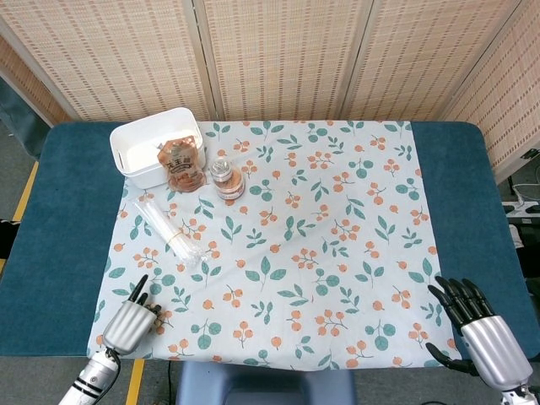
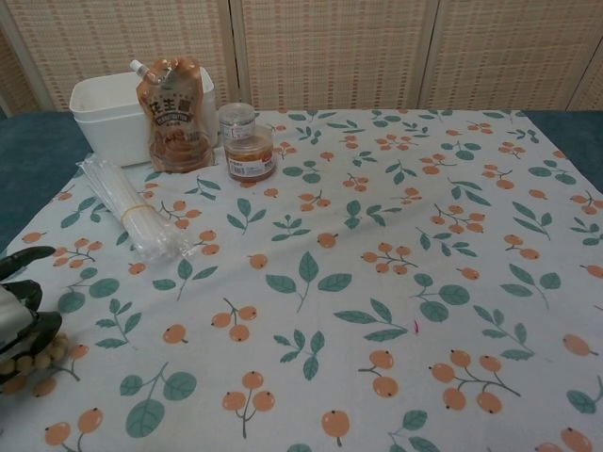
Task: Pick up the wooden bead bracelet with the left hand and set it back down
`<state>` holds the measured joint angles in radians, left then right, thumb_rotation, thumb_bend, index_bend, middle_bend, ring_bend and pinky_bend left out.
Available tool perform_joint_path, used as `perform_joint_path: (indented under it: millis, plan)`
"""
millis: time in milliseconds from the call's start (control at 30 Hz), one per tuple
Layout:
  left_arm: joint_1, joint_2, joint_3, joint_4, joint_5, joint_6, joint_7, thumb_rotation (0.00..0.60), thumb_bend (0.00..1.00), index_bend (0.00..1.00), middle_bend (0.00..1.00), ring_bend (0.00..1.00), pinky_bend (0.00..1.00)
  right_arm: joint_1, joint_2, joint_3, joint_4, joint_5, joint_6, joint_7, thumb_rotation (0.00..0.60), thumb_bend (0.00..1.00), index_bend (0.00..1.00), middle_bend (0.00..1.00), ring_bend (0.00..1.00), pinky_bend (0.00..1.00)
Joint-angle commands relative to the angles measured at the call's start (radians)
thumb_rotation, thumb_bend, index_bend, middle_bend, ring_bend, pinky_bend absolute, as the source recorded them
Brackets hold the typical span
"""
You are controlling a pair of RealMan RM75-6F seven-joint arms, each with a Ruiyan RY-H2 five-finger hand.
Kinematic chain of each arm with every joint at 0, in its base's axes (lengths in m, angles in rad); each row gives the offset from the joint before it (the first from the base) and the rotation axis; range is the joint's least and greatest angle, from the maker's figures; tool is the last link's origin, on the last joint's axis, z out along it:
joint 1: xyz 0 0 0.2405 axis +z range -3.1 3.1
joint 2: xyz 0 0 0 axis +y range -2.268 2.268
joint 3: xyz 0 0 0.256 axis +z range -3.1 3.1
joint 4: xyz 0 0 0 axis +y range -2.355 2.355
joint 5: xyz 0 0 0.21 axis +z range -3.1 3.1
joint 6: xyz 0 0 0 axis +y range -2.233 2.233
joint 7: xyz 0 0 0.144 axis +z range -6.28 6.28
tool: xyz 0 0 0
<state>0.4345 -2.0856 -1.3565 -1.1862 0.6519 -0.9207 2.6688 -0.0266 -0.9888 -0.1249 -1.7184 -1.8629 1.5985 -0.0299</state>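
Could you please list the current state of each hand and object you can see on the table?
left hand: fingers curled around the wooden bead bracelet
right hand: open, empty
sauce pouch: upright against the white bin
small jar: upright, lidded
straw bundle: lying flat, banded

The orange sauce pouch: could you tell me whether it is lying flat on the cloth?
No. In the chest view the orange sauce pouch stands upright, leaning against the white bin behind it.
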Motion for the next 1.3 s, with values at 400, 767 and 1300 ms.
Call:
perform_joint_path:
  millis: [400,767,1300]
  plan:
    - [-0.252,0.078,0.048,-0.29,0.058,0.599,-0.629,0.6,0.82,0.76,0.79,0.43,0.09,0.003,0.001,0.007,0.001,0.012,-0.004,0.004,0.458,0.2,0.0,0.0,0.0,0.0]
    - [-0.67,0.215,0.106,-0.293,0.053,1.268,-1.296,0.6,0.87,0.76,0.79,0.44,0.1,0.01,-0.006,0.014,-0.003,0.036,-0.028,-0.015,0.459,0.2,0.0,0.0,0.0,0.0]
    - [-1.006,0.894,0.57,-0.336,-1.22,1.284,-1.922,0.6,1.0,0.66,0.75,0.44,0.08,0.022,-0.003,0.008,-0.008,0.04,-0.058,-0.003,0.459,0.2,0.0,0.0,0.0,0.0]
